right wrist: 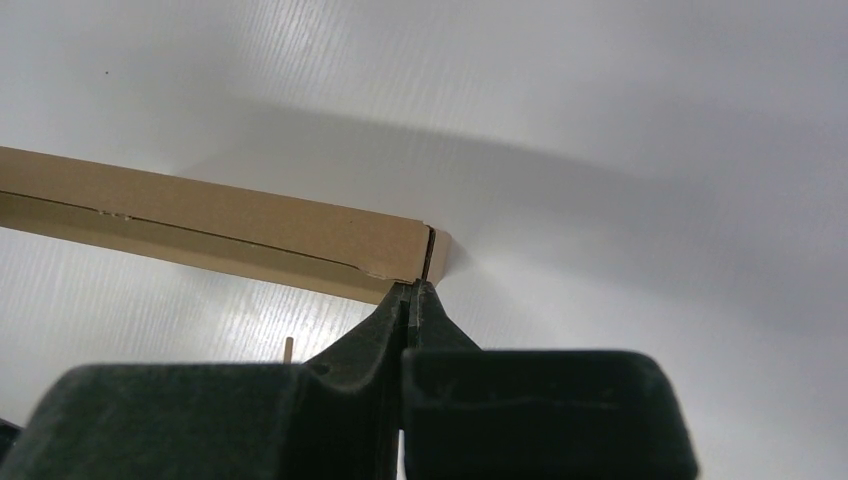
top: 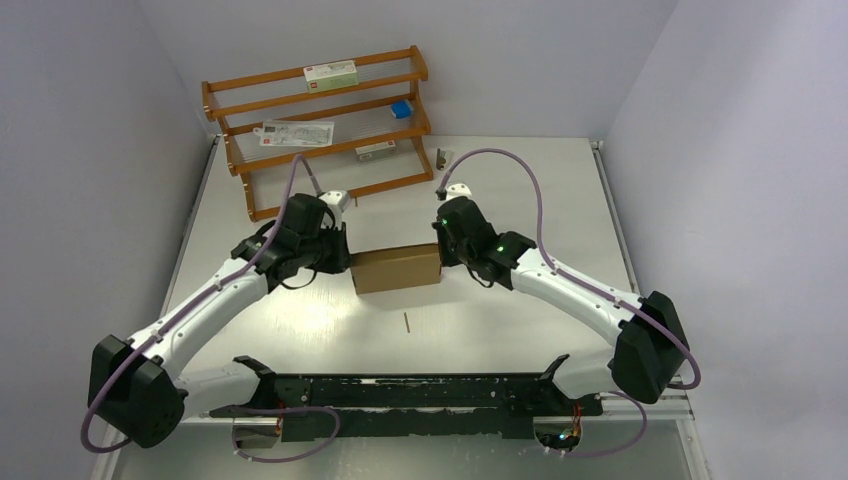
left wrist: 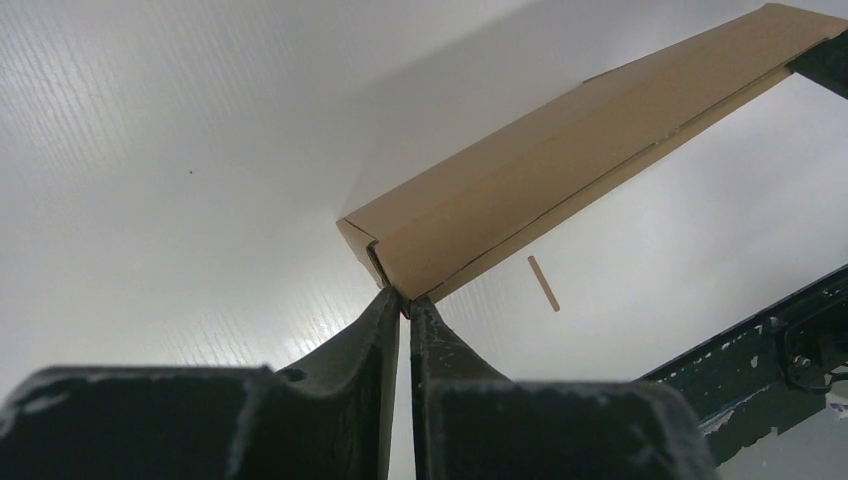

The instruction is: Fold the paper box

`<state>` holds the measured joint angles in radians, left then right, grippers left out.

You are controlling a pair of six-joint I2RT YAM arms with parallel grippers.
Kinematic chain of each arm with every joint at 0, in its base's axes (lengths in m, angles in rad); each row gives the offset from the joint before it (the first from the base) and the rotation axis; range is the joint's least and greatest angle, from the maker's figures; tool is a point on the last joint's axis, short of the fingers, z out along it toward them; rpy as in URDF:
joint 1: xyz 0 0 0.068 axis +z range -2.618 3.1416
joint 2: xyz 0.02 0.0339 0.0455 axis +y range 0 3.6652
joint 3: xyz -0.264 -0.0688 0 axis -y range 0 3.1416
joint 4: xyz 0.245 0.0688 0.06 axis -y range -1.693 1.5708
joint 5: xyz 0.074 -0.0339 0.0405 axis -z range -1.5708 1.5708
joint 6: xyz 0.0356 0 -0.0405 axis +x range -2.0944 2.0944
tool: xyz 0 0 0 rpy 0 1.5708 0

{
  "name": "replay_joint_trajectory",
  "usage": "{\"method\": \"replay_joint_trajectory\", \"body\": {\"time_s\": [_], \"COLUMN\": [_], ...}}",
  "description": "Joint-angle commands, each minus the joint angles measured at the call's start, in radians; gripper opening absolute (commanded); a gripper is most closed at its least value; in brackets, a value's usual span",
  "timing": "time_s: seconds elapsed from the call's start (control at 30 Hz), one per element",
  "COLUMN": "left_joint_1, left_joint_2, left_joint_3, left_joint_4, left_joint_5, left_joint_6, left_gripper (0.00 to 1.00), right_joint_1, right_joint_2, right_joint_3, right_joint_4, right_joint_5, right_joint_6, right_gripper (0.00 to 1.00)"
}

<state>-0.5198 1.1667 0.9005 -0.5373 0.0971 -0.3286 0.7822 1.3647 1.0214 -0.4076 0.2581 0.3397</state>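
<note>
Overhead view looks down; both wrist views closely share the paper box (left wrist: 560, 170).

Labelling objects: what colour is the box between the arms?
The box is plain brown; left wrist view.

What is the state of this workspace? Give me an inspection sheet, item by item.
Surface: pale table, glossy, reflecting light.
Job's things: paper box, shallow brown cardboard, between the arms.
Clutter: wooden stick near box; wooden rack with white cartons, blue box at rear.
Grippers: left gripper and right gripper each closed on a box end.
Cables: purple cables loop clear of box.
Surroundings: pale walls; black frame at near edge.
</note>
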Motion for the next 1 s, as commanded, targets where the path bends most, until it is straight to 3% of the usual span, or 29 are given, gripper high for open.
{"method": "replay_joint_trajectory", "body": {"time_s": [0.0, 0.13, 0.3, 0.43, 0.73, 0.97], "left_joint_1": [-0.009, -0.009, -0.005, 0.010, 0.136, 0.175], "left_joint_2": [-0.038, -0.081, -0.148, -0.179, -0.195, -0.196], "left_joint_3": [-0.050, -0.039, -0.026, -0.024, -0.081, -0.158], "left_joint_4": [0.032, 0.015, -0.011, -0.021, 0.040, 0.115], "left_joint_5": [-0.005, -0.017, -0.057, -0.029, 0.097, 0.157], "left_joint_6": [-0.026, -0.027, -0.067, -0.124, -0.372, -0.542], "left_gripper": [0.13, 0.26, 0.58, 0.69, 0.78, 0.81], "right_joint_1": [0.008, 0.006, -0.018, -0.046, -0.114, -0.172], "right_joint_2": [-0.007, -0.035, -0.073, -0.113, -0.129, -0.122], "right_joint_3": [-0.042, -0.044, -0.033, -0.039, 0.010, -0.035], "right_joint_4": [-0.011, 0.000, -0.018, -0.016, -0.005, 0.048], "right_joint_5": [-0.022, -0.028, -0.056, -0.117, -0.160, -0.228], "right_joint_6": [0.029, 0.038, 0.057, 0.093, 0.218, 0.423], "right_gripper": [0.00, 0.04, 0.22, 0.35, 0.54, 0.56]}}
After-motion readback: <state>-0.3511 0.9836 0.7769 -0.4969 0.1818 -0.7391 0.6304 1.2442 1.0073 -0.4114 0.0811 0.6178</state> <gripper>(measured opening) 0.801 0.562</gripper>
